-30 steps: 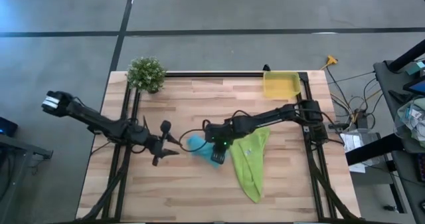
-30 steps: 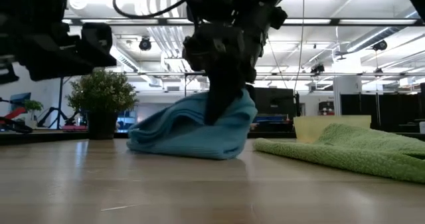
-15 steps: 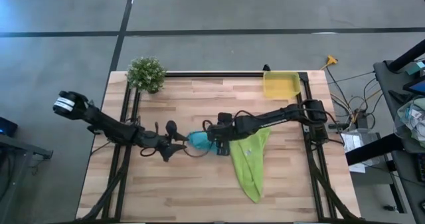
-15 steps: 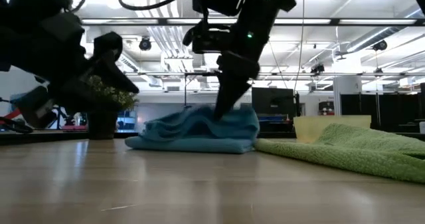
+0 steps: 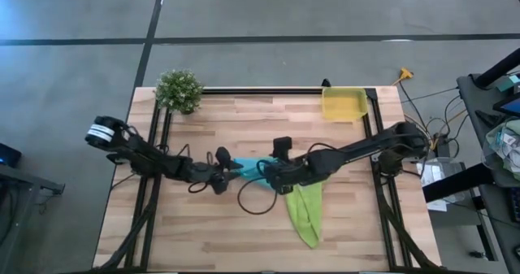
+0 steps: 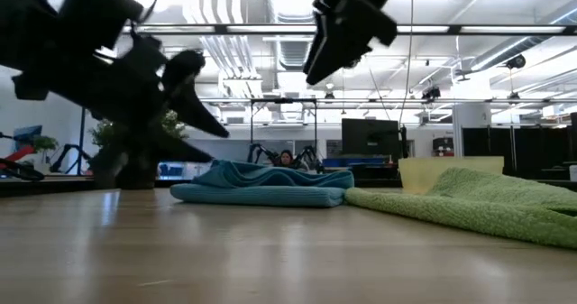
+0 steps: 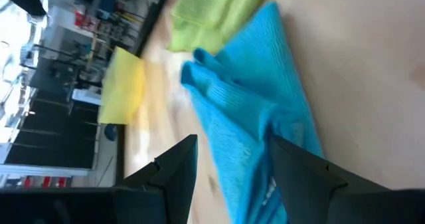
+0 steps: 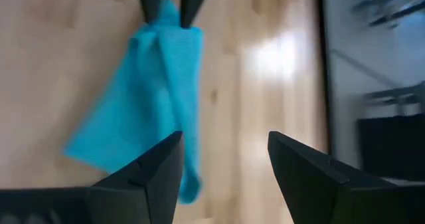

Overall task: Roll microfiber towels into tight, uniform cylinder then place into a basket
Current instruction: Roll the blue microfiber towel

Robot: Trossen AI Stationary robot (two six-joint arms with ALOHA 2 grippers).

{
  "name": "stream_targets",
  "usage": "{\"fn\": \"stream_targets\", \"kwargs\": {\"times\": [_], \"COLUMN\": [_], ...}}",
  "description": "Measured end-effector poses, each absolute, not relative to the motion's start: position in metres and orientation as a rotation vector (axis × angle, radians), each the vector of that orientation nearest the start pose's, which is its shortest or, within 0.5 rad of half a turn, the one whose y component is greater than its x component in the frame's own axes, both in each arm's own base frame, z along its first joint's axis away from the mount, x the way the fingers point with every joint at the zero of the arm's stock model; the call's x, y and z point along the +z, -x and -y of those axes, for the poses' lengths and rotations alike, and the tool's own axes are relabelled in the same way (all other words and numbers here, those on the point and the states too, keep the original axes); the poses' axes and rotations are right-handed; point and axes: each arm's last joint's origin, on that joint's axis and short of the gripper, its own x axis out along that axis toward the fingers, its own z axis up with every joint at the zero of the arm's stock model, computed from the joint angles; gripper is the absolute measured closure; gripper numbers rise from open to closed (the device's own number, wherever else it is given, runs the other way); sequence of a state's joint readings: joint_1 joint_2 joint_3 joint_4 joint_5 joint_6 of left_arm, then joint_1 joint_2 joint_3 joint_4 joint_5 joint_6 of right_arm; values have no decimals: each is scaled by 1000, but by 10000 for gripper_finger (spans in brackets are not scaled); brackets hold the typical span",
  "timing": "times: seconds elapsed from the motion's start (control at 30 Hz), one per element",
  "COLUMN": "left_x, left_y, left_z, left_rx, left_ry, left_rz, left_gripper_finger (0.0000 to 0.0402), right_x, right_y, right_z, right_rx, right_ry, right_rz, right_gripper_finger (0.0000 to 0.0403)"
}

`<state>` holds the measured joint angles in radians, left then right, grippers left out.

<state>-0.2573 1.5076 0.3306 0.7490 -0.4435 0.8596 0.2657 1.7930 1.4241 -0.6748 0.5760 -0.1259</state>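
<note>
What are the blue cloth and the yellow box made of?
The blue cloth looks like soft, fuzzy microfiber: it lies in limp folds with a ribbed nap. The yellow box looks like smooth, stiff plastic, with thin, even walls.

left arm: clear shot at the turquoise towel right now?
Probably yes. The left gripper sits at one end of the turquoise-blue microfiber towel, jaws open astride its tip. The right gripper hangs open above it, not blocking; the lime-green microfiber towel lies at the far end.
</note>
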Motion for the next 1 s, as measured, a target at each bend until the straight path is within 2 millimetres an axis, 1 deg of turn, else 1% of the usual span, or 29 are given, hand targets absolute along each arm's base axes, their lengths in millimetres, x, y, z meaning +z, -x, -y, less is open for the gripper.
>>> {"fn": "stream_targets", "kwargs": {"times": [0.1,0.17,0.23,0.37,0.47,0.57,0.63,0.7,0.8,0.87,0.93,1.0], "left_x": [117,114,113,118,121,126,130,136,139,136,129,126], "left_y": [-239,-242,-242,-242,-238,-232,-228,-227,-230,-232,-231,-231], "left_z": [47,47,47,45,44,43,43,42,40,38,39,39], "left_rx": [-17,-27,-35,-26,-39,-72,-107,-114,-101,-136,-207,-230], "left_ry": [-1050,-1088,-1117,-1139,-1155,-1153,-1123,-1101,-1100,-1096,-1088,-1076], "left_rz": [-503,-518,-524,-513,-538,-581,-574,-537,-536,-550,-578,-586], "left_gripper_finger": [230,230,230,230,230,230,230,230,230,230,230,230], "right_x": [242,232,217,194,184,177,174,171,171,172,172,172], "right_y": [-355,-348,-340,-328,-322,-319,-317,-316,-318,-319,-319,-319], "right_z": [-91,-99,-109,-123,-126,-125,-124,-123,-124,-124,-125,-125], "right_rx": [-176,-140,-109,-77,-90,-105,-112,-128,-125,-124,-124,-124], "right_ry": [466,456,477,504,507,478,472,476,472,468,463,464], "right_rz": [-987,-999,-1009,-978,-958,-951,-957,-946,-902,-889,-881,-882], "right_gripper_finger": [189,189,189,188,188,188,188,188,188,188,188,188]}}
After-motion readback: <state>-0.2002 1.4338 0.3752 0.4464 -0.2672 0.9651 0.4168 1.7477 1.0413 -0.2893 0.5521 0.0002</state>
